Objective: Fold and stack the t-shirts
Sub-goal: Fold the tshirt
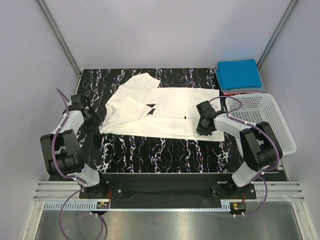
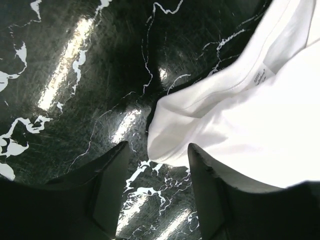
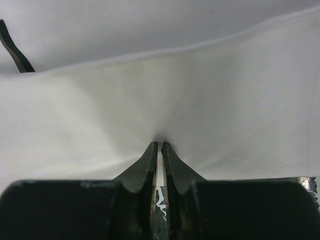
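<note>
The white t-shirt (image 1: 160,112) lies spread on the black marbled table (image 1: 150,150), its left part folded over. My left gripper (image 1: 95,122) is at the shirt's left edge. In the left wrist view it (image 2: 156,160) stands open, and a corner of the white shirt (image 2: 225,120) lies just ahead of the fingertips, not gripped. My right gripper (image 1: 204,131) is at the shirt's near edge. In the right wrist view it (image 3: 159,145) is shut on a pinch of the white cloth (image 3: 160,90). A folded blue t-shirt (image 1: 239,74) lies at the back right, with a red edge (image 1: 240,92) showing under it.
A white lattice basket (image 1: 265,120) stands at the right edge of the table, beside the right arm. Grey walls close in the table at the back and on both sides.
</note>
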Robot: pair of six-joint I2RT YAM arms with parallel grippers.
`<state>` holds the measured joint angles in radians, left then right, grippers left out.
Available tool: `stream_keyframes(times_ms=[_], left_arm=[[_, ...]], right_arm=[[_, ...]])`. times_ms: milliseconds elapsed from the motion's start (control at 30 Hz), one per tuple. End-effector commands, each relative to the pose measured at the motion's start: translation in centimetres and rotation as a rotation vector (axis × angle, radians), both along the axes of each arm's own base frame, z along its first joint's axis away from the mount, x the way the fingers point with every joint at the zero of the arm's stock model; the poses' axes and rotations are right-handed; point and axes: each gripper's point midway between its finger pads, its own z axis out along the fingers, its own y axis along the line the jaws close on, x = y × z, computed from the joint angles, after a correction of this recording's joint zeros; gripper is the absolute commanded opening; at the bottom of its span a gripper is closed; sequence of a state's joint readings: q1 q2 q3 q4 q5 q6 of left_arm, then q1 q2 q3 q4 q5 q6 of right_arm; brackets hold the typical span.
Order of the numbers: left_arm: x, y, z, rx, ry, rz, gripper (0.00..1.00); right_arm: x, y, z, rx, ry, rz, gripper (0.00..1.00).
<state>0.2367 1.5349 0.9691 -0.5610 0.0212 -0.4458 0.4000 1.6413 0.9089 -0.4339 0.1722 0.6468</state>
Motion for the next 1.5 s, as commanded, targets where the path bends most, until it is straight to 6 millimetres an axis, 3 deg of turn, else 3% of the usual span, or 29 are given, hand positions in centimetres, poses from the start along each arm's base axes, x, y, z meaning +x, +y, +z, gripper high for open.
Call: stream_keyframes(times_ms=[0, 400, 500, 567, 733, 1000, 1100, 1200, 1233, 1300, 1467], left_arm=[[1.9, 0.5, 0.9, -0.017, -0.056, 0.038, 0.53], [2.3, 0.3, -3.1, -0.057, -0.009, 0.03, 0.38], [2.0, 0.8, -3.9, -0.038, 0.033, 0.051, 0.21], [1.3, 1.9, -4.2, 0.013, 0.089, 0.081, 0.0], [0.7, 6.3, -1.8, 0.238, 0.124, 0.186, 0.0], [-1.2, 6.6, -2.7, 0.265, 0.228, 0.174, 0.0], [-2.1, 7.2, -2.3, 0.31, 0.274, 0.187, 0.0], [-2.6, 7.2, -1.6, 0.315, 0.261, 0.2, 0.25], [-2.8, 7.0, -1.6, 0.304, 0.257, 0.196, 0.43], [-2.8, 6.7, -0.7, 0.3, 0.228, 0.179, 0.53], [-3.6, 6.3, 1.1, 0.311, 0.216, 0.114, 0.62]], right_arm=[[-1.0, -1.6, -0.7, -0.073, 0.048, -0.001, 0.15], [-0.4, -1.6, 0.1, -0.075, 0.026, -0.002, 0.14], [-0.4, -1.7, 0.2, -0.081, 0.028, -0.007, 0.15], [-0.7, -2.1, 0.1, -0.099, 0.041, -0.016, 0.14], [-1.8, -2.5, -0.4, -0.109, 0.068, -0.014, 0.14], [-3.5, 0.0, 0.2, 0.031, 0.04, 0.023, 0.14], [-4.9, 0.0, 0.3, 0.023, 0.053, 0.024, 0.14], [-6.2, 0.2, 0.1, 0.045, 0.06, 0.018, 0.14], [-6.3, 0.6, 0.3, 0.065, 0.053, 0.027, 0.14], [-6.5, 0.9, 0.5, 0.078, 0.049, 0.029, 0.16], [-5.6, 0.8, 3.3, 0.069, 0.005, 0.034, 0.19]])
